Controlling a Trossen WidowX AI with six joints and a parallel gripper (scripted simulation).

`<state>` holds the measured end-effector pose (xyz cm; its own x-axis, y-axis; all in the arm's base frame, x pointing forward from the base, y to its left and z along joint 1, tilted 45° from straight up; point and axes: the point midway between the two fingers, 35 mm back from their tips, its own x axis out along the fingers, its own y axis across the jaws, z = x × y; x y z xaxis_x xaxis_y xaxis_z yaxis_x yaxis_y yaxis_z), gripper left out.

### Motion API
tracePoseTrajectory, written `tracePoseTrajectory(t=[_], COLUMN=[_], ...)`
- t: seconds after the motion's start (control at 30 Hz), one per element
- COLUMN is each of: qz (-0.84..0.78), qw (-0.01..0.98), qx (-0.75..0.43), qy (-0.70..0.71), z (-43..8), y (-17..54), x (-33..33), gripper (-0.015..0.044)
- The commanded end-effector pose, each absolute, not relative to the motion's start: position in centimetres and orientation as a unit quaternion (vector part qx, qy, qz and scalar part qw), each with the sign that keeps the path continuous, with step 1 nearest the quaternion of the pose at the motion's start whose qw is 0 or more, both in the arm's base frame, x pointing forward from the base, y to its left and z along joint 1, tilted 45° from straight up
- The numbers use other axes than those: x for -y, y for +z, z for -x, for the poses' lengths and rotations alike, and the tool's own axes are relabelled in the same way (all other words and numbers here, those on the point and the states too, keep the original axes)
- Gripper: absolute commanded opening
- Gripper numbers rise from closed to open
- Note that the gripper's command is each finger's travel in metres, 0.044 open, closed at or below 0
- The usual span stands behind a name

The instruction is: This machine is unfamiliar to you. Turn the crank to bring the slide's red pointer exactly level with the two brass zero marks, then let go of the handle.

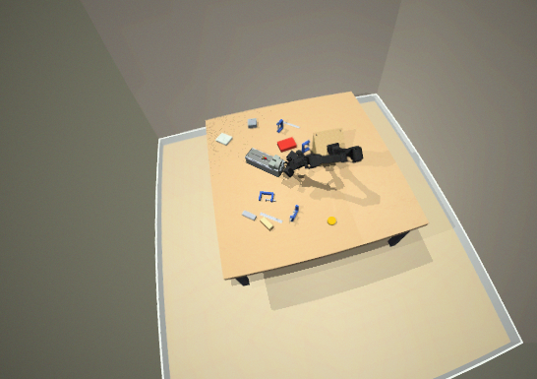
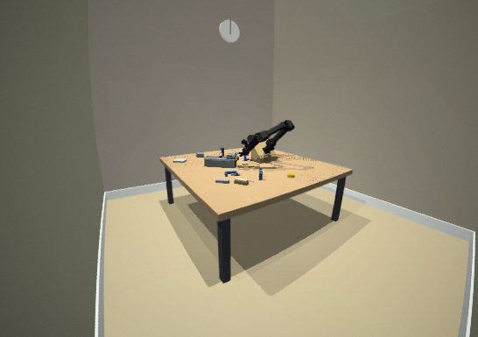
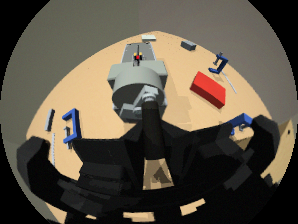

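The grey machine [image 1: 254, 159] [image 2: 214, 162] [image 3: 117, 73] stands on the table, its round crank end toward the arm. The red pointer [image 1: 265, 158] [image 3: 138, 57] shows small on the slide in the wrist view, very close to the brass marks [image 3: 134, 54]; whether it is exactly level with them is too small to tell. The black crank handle [image 3: 153, 117] sticks out from the crank's grey hub toward the camera. My gripper [image 1: 286, 170] [image 2: 242, 154] [image 3: 149, 121] is shut on this handle. Its lower end shows between the fingers.
A red block [image 1: 286, 144] [image 3: 208, 90] lies beside the machine. Blue clamps [image 1: 267, 193] [image 3: 75, 125] stand or lie on both sides, one [image 1: 306, 146] [image 3: 242, 121] close to the arm. A yellow disc [image 1: 331, 221] [image 2: 291, 175] and a yellow block [image 1: 267, 223] [image 2: 241, 181] lie farther off.
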<state>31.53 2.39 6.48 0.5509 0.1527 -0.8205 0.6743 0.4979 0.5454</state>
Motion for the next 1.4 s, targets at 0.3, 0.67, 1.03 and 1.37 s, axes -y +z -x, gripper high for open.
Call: tracePoseTrajectory(t=[0.3,0.67,1.03,1.37], qz=[-0.47,-0.47,-0.47,-0.47], qw=[0.743,0.745,0.745,0.745], qx=[-0.442,-0.44,-0.44,-0.44], qy=[-0.179,-0.175,-0.175,-0.175], z=[-31.38,-31.53,-31.53,-31.53], y=[6.27,6.47,6.47,6.47], x=[-2.37,-2.4,-2.4,-2.4], gripper=[0.0,0.0,0.0184,0.044])
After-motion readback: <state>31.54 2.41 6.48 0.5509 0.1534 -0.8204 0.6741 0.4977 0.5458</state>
